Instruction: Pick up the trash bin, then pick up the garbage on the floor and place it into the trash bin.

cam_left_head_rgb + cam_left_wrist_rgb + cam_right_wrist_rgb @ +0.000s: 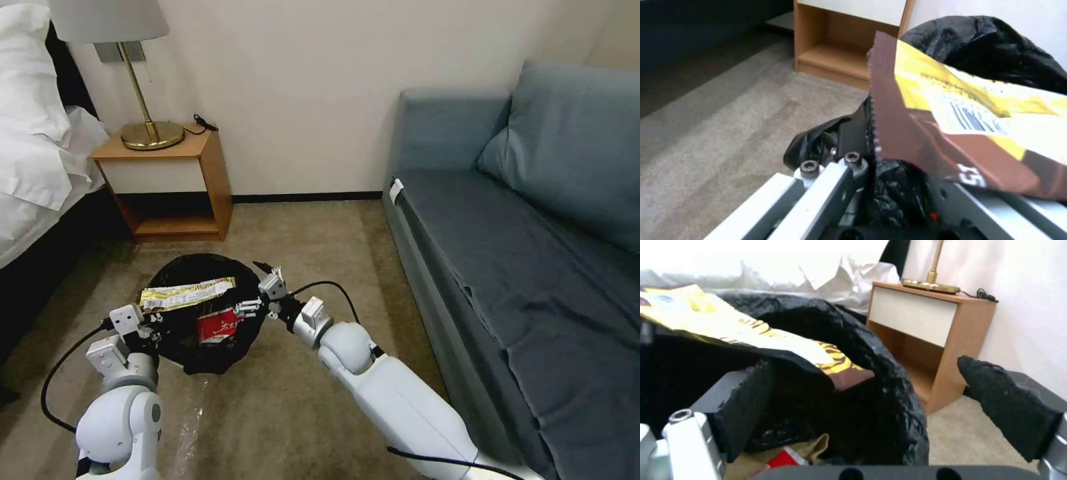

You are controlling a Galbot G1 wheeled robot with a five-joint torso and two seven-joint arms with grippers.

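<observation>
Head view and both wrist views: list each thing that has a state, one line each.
trash bin: standing on the carpet, black liner over its rim.
yellow-black wrapper: lying across the bin's mouth, not dropped in.
red snack packet: inside the bin.
left gripper: shut on the bin's rim and liner.
right gripper: open, at the bin's rim.
lamp: upright on the nightstand.

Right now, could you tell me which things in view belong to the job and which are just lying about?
Job:
trash bin, held by left gripper
yellow wrapper across its rim
red packet inside
right gripper, fingers open over the bin

Lying about:
lamp
nightstand
sofa
bed
</observation>
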